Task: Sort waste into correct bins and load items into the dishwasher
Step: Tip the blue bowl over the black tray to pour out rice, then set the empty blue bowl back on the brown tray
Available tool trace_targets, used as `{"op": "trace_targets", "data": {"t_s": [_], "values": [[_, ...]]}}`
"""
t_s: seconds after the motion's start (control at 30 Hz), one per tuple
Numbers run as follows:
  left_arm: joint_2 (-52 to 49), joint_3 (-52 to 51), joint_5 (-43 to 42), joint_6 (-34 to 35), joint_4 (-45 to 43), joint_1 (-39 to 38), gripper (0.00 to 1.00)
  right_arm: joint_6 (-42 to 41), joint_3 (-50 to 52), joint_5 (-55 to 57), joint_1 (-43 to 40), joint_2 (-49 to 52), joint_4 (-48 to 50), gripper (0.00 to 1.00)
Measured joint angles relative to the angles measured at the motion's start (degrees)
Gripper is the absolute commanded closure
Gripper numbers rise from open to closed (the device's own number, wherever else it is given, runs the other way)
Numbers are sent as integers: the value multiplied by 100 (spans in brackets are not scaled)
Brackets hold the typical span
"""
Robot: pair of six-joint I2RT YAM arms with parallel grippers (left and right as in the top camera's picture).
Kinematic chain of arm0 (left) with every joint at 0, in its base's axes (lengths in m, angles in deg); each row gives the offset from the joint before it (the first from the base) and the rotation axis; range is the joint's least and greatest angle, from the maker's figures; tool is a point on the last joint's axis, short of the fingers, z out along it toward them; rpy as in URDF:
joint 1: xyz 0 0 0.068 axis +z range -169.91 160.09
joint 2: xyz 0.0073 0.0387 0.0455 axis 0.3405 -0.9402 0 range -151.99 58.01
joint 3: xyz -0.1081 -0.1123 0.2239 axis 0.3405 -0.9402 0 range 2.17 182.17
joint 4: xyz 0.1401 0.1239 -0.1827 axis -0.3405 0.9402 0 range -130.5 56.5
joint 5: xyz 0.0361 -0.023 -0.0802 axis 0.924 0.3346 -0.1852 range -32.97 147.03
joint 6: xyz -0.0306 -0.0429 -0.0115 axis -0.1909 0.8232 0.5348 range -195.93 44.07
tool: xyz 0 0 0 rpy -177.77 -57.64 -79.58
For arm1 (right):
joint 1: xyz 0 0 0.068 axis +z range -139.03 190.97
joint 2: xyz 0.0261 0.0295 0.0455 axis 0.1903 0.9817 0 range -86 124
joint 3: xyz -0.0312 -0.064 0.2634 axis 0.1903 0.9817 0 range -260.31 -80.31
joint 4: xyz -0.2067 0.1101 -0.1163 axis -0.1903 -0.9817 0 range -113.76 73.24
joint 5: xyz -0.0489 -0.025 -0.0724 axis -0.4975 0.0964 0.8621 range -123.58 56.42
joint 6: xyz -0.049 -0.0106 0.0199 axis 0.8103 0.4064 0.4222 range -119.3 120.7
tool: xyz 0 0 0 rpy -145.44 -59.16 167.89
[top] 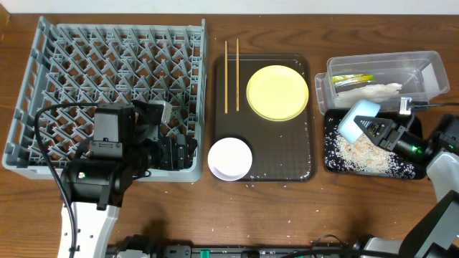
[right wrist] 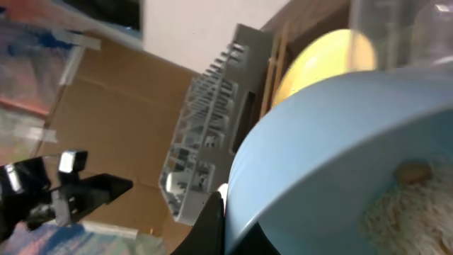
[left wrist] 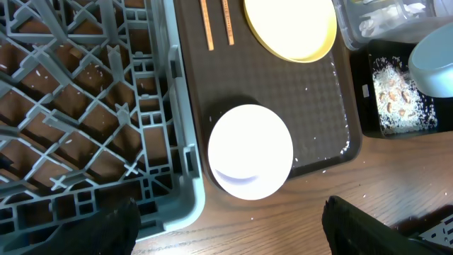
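My right gripper [top: 374,132] is shut on the rim of the light blue bowl [top: 358,119] and holds it tilted over the black tray [top: 337,163]. Whitish food crumbs [top: 362,152] lie in that tray. In the right wrist view the bowl [right wrist: 340,142] fills the lower right of the frame, pinched at my finger [right wrist: 237,216]. My left gripper [top: 176,152] is open and empty over the front right corner of the grey dish rack [top: 107,79]. The white bowl [top: 230,158], yellow plate [top: 277,92] and two chopsticks [top: 232,65] lie on the brown serving tray. The napkin [top: 369,91] and wrapper [top: 353,79] lie in the clear tub [top: 430,68]. The small white cup is hidden.
The brown serving tray [top: 287,154] lies between the rack and the bins. Stray crumbs dot it and the wooden table near its front edge. In the left wrist view my open fingers [left wrist: 233,237] straddle the rack's corner [left wrist: 185,198] and bare table in front of the white bowl [left wrist: 250,151].
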Motion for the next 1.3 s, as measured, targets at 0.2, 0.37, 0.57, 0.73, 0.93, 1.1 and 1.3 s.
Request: {"op": "trace_targets", "data": {"t_s": [0.2,0.37,0.57,0.73,0.93,1.1,1.3], "values": [[0,0,2,0,-127,0,17,-638,33,201,-166,0,433,99],[0,0,0,0,-256,0,17,-1139,42,179,-168,0,791,99],[0,0,0,0,-295,0,17,-1394,57,-22,-133,0,793,99],[0,0,0,0,-304,0,18,-1366,63,85,-35,-24,584,99],[0,0,0,0,-297,0,18,-1307,63,293,116,-57,369,98],[0,0,0,0,-289,0,18,-1309,57,1182,1086,-839,195,98],[0,0,2,-4,-378,0,24,-1316,46,4111,3604,-1718,-203,99]]}}
